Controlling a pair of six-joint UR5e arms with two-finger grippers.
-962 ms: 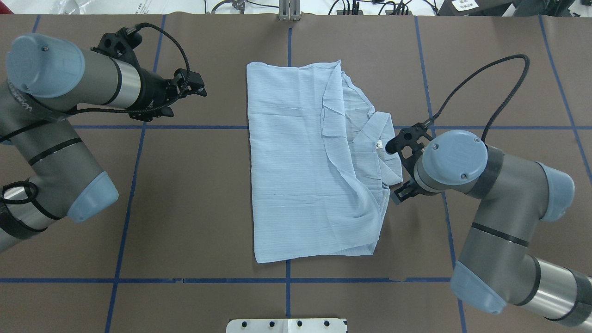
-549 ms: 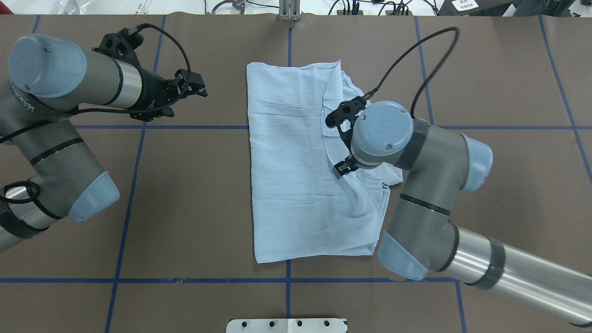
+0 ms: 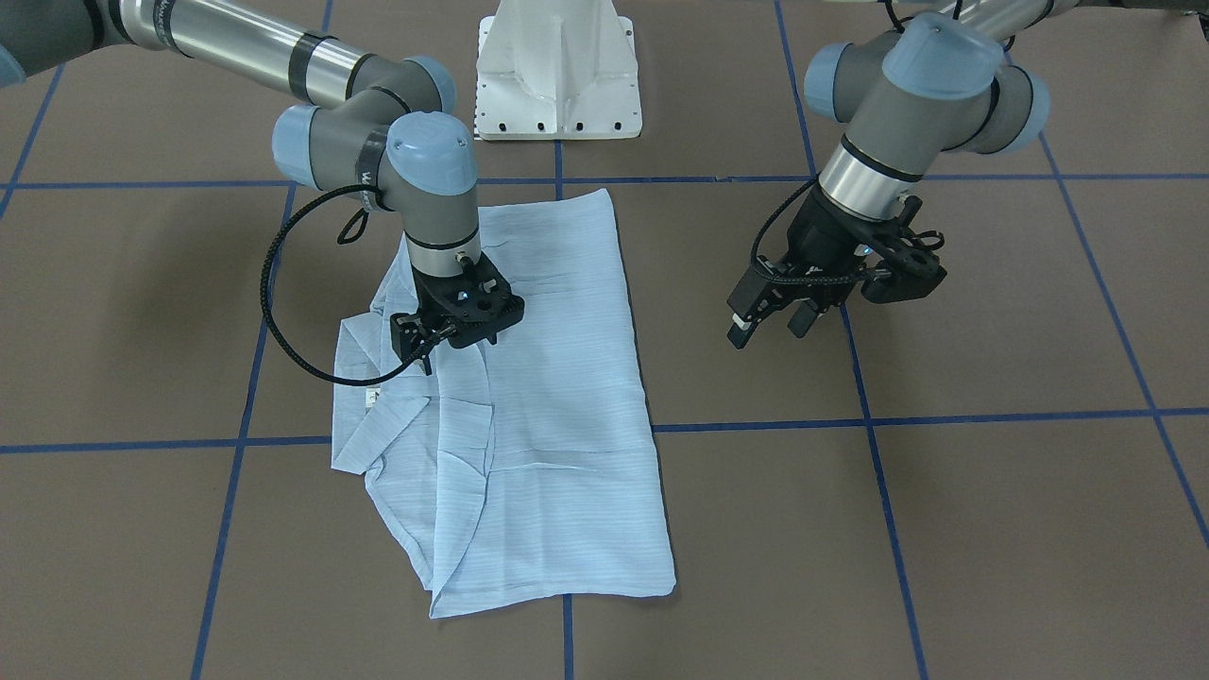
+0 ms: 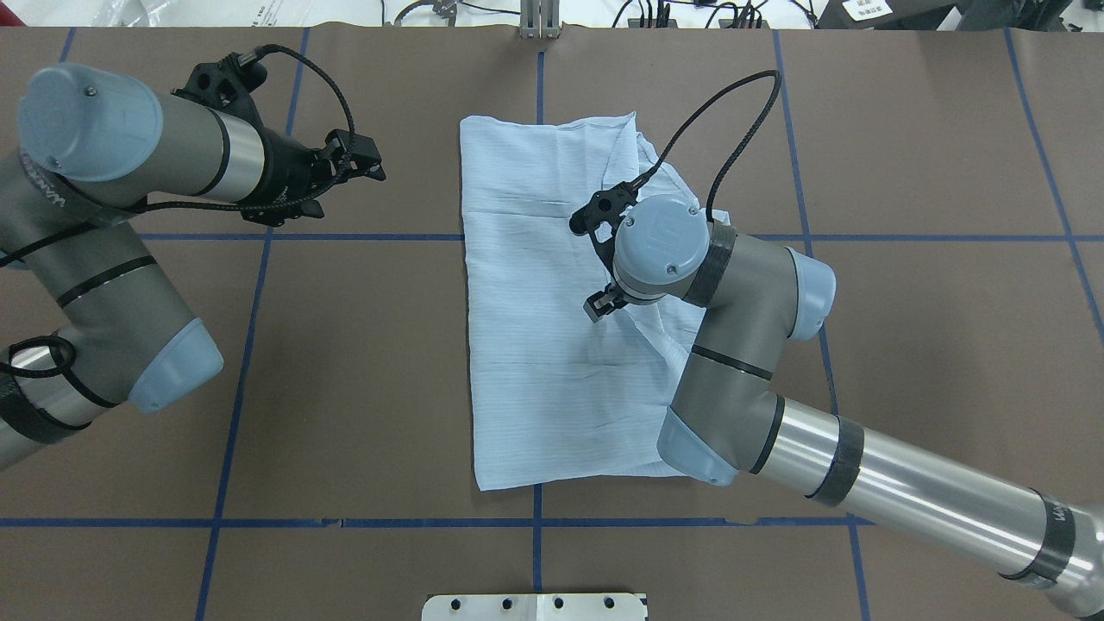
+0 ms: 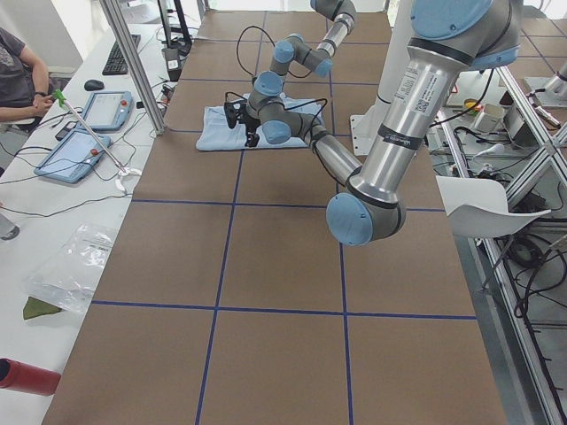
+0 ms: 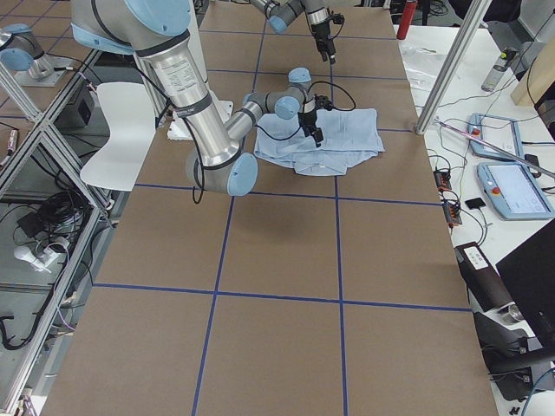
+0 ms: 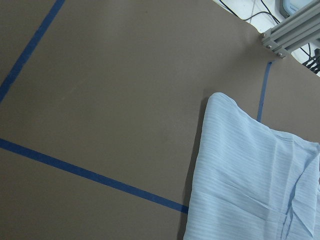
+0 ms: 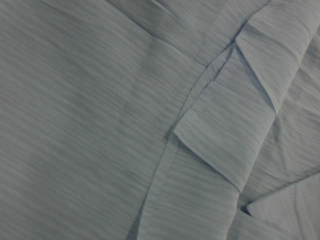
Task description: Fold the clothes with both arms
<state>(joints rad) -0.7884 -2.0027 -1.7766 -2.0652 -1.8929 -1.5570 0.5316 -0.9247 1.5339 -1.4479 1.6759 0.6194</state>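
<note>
Left tool: fingers apart with nothing between them. It hangs above bare desk, well clear of the cloth, and in the front-facing view it tilts down toward the desk.

Shirt from the left tool: the shirt lies well apart from it, off toward the robot's right. The left wrist view shows the near straight edge, one corner, the smooth panel and part of the folded layers.

Shirt, lay: flat on the desk in a rough rectangle. The side toward the left tool is smooth; the far side is bunched, with overlapping layers and the collar.

Shirt, handling: judged thin, light and limp. It should drape and slide on itself, hold no crease unaided, and drag or wrinkle if pulled by one point only. Not fragile, though the fine weave could snag.

Where to take hold: best at an edge or corner where layers stack, such as the hemmed flap right under the right tool, or the corners of the smooth side for the left tool. A pinch mid-panel would likely lift one layer and undo the fold.

Right tool: low over the bunched side, right above or touching the cloth. The fingers are apart, and its wrist view shows only cloth.
</note>
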